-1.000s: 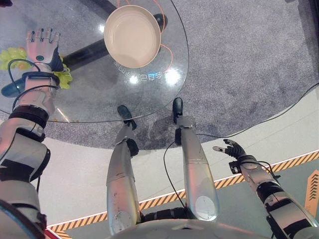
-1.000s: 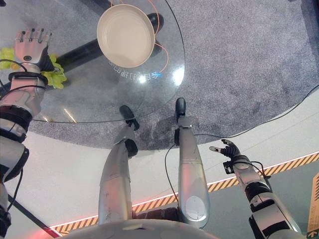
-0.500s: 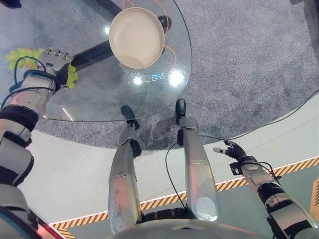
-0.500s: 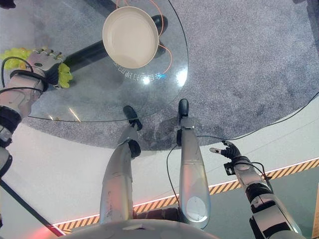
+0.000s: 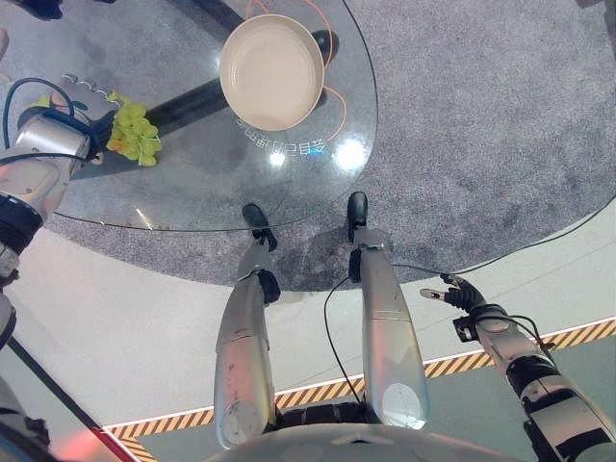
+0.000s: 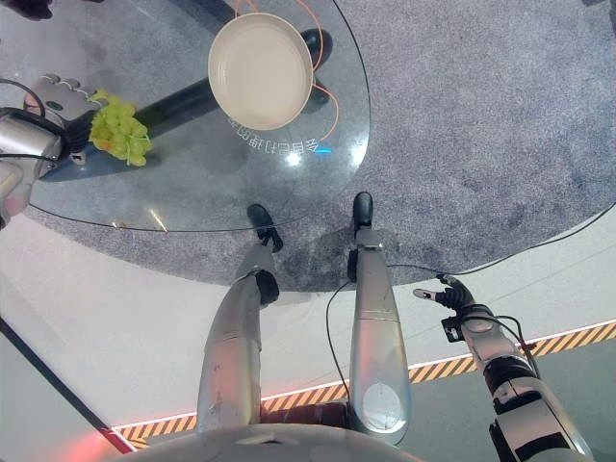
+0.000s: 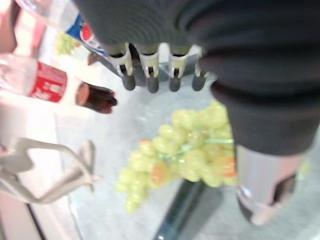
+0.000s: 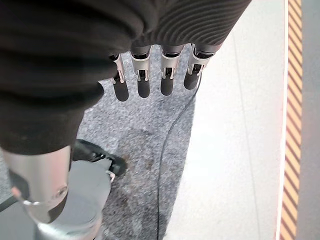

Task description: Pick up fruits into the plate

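Lying on the round glass table (image 5: 192, 192), well to the left of the beige plate (image 5: 272, 71), the bunch of green grapes (image 5: 134, 137) is well below the left hand (image 6: 53, 96), whose fingers reach out nearly straight over it, gripping nothing. The right hand (image 5: 459, 293) hangs far from the plate, over the floor, fingers loosely spread and empty.

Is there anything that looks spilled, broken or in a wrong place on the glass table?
Nothing stands out. The bunch of green grapes lies whole on the glass table, below the left robot hand, whose fingers are straight. The plate sits flat and empty, apart from the grapes. The right robot hand hangs open over the floor.
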